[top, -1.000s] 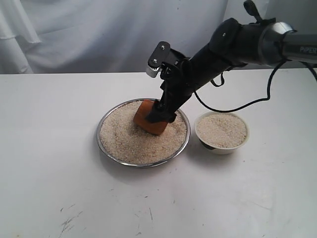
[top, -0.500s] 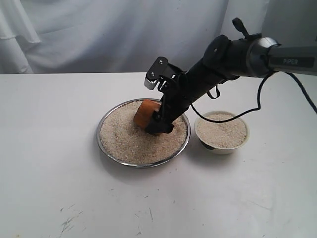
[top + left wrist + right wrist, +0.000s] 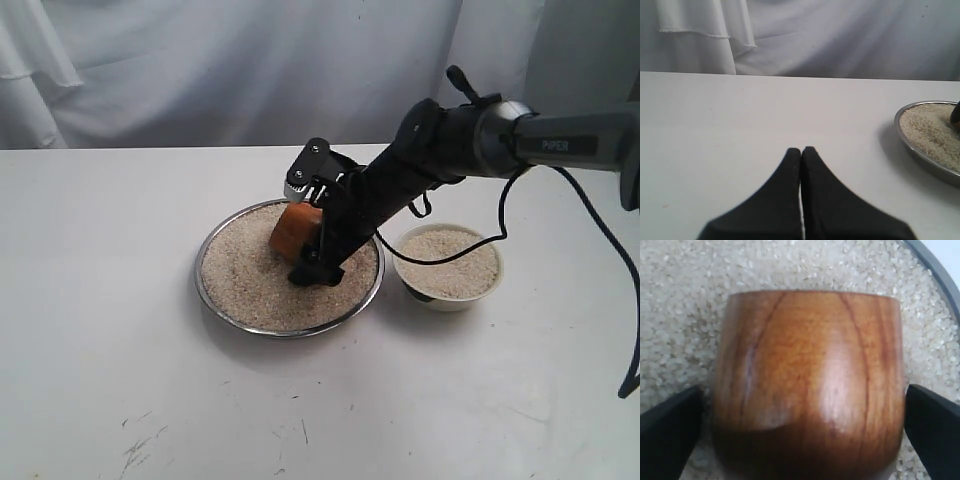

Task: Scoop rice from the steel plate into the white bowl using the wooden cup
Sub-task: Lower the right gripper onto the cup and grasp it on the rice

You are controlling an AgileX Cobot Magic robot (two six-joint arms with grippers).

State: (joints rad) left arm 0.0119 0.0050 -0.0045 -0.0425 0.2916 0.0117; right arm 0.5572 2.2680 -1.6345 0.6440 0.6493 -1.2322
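My right claw [image 3: 312, 256] is open around the cup [image 3: 294, 230], tipped into the rice [image 3: 245, 280] on the plate [image 3: 206, 296]. The bowl [image 3: 450, 299] beside the plate looks nearly full, and this scoop isn't lifted yet. My left claw [image 3: 801, 150] is clenched on nothing.

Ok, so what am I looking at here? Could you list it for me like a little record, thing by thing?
not yet held: wooden cup, tilted, between the open right fingers
where: low over the rice on the steel plate
target: white bowl beside the plate, already holding rice
idle: left fingers, shut and empty, above the table
unknown: whether the cup has rice inside
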